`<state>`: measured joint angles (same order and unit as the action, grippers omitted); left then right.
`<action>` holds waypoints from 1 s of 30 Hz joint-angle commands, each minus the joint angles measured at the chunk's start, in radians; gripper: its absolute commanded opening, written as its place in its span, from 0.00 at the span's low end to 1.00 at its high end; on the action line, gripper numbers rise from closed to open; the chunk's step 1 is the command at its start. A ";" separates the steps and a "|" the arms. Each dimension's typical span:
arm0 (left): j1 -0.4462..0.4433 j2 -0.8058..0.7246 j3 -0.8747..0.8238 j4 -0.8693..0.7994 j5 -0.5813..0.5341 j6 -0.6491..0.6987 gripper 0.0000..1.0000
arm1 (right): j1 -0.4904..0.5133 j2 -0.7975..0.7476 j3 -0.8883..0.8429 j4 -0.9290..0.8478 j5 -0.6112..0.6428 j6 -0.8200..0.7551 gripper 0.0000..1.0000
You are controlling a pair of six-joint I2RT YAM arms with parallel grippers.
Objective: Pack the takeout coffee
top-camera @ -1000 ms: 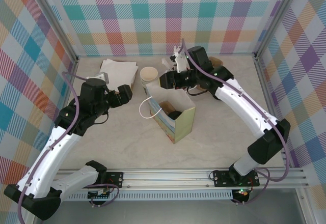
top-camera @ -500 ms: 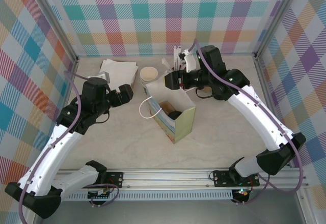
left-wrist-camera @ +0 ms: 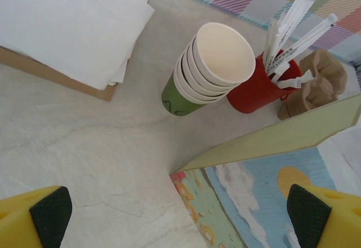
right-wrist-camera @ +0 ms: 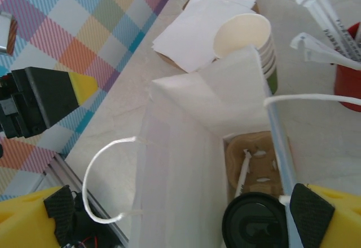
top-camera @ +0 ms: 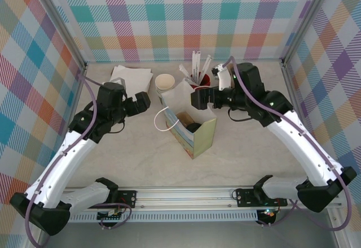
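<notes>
The right pincer (right-wrist-camera: 185,211) hangs spread wide over the bag (right-wrist-camera: 180,163), pinching nothing. Just under it the coffee (right-wrist-camera: 258,224) stands upright inside the bag. The left pincer (top-camera: 142,102), spread too, waits left of the bag. I'd guess the cup is light, with soft walls and a slick lid. It is best gripped gently round the body, below the lid.

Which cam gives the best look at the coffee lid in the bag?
Right wrist: looks straight into the open bag, coffee lid large and close. Top view gives a small dark patch of it.
</notes>
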<state>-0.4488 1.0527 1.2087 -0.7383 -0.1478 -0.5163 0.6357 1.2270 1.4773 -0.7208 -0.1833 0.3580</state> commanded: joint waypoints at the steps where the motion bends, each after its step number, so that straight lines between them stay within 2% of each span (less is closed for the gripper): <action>1: 0.017 0.020 0.061 -0.016 -0.006 -0.016 1.00 | 0.007 -0.062 -0.038 0.000 0.075 0.017 1.00; 6: 0.058 0.044 0.094 -0.007 0.028 -0.006 1.00 | 0.006 -0.133 -0.091 -0.007 0.141 0.027 1.00; 15: 0.229 0.104 0.127 -0.023 0.117 -0.015 1.00 | 0.007 -0.201 -0.121 -0.037 0.220 0.009 1.00; 23: 0.402 0.185 0.072 0.017 0.260 -0.088 1.00 | 0.006 -0.228 -0.144 -0.046 0.257 0.006 1.00; 30: 0.490 0.313 -0.018 0.135 0.410 -0.176 0.97 | 0.006 -0.223 -0.161 -0.037 0.260 0.012 1.00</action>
<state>0.0154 1.3266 1.2259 -0.6674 0.1661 -0.6411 0.6357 1.0107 1.3273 -0.7586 0.0647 0.3767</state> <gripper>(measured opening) 0.975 0.997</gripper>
